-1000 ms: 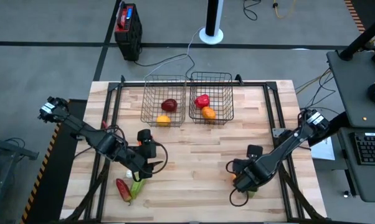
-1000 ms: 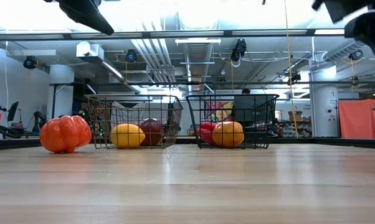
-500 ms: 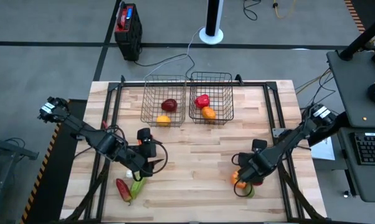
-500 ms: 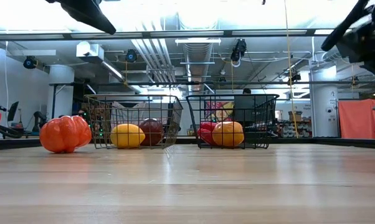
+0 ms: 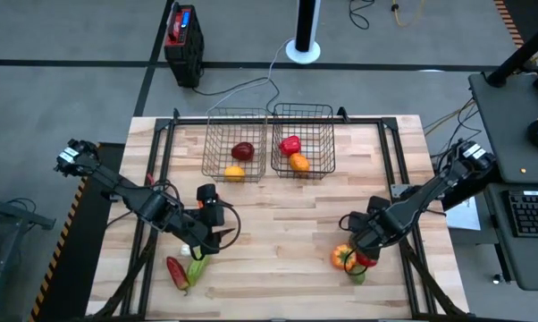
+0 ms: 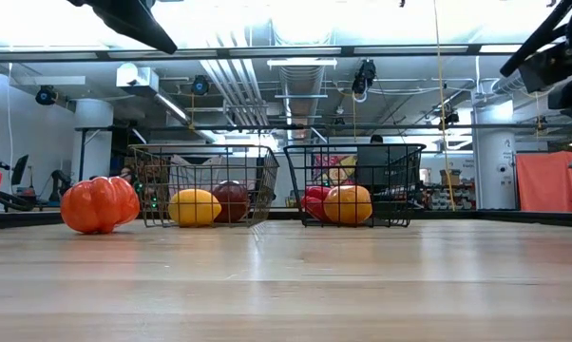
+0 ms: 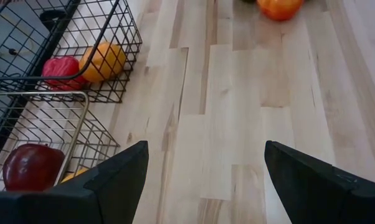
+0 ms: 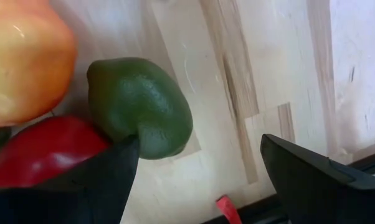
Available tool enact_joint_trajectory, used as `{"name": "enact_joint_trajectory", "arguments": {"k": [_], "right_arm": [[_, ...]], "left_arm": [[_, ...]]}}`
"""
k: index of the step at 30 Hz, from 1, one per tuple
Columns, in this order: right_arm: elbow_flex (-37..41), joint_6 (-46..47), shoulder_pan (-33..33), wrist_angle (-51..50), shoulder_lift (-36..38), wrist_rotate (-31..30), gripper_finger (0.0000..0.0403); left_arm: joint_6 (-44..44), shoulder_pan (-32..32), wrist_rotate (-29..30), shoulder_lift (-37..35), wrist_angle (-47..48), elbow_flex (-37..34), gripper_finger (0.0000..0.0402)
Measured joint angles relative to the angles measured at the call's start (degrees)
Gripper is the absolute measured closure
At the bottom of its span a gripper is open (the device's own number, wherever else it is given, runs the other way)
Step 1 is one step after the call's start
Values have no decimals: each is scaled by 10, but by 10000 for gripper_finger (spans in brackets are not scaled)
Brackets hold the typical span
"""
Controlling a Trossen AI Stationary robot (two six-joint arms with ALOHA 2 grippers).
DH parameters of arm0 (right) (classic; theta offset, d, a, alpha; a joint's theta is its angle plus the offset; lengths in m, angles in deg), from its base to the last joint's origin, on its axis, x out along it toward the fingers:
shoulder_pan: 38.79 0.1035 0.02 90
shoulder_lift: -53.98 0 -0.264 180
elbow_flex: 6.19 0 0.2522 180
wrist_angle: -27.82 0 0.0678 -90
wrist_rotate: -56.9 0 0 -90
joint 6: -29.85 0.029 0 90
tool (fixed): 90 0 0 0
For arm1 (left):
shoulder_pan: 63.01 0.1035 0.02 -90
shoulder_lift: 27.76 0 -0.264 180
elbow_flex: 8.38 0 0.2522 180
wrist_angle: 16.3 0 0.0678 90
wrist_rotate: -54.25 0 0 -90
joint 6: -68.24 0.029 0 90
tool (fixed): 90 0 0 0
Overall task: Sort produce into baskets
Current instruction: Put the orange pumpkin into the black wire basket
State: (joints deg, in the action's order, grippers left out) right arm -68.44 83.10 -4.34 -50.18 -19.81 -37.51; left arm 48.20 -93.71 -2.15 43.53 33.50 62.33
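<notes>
Right gripper [image 5: 363,253] has pulled back, wide open and empty, uncovering orange pepper [image 5: 342,258]; left gripper [image 5: 217,234] unchanged, open, empty.

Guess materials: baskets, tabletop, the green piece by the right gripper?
Baskets: thin dark wire mesh, likely coated metal, see-through grid. Tabletop: light wood planks, visible grain and seams, satin. Green piece: smooth, uniform, faint sheen; probably plastic, though real fruit isn't ruled out.

The left gripper [image 7: 203,180] is hanging open over bare wooden planks [image 7: 237,124]. Two wire baskets [image 7: 81,68] are sitting at the frame's left, holding a red pepper [image 7: 60,67], an orange fruit [image 7: 102,60] and a dark red apple [image 7: 32,167]. An orange pepper [image 7: 279,7] is lying at the top edge.
</notes>
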Motion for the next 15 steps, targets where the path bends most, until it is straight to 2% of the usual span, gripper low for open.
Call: {"name": "enact_joint_trajectory", "arguments": {"k": [4,7,12,15], "right_arm": [[-6,13,0,-1,4,-1,77],[-19,29,0,-2,3,-6,77],[-51,56,0,0,3,-67,77],[-75,49,0,3,2,-115,77]], "left_arm": [[-36,0,-10,0,23,0,100],[-114,0,-37,0,81,0,100],[-277,0,-50,14,208,-1,100],[-334,0,-67,31,253,-1,100]]}}
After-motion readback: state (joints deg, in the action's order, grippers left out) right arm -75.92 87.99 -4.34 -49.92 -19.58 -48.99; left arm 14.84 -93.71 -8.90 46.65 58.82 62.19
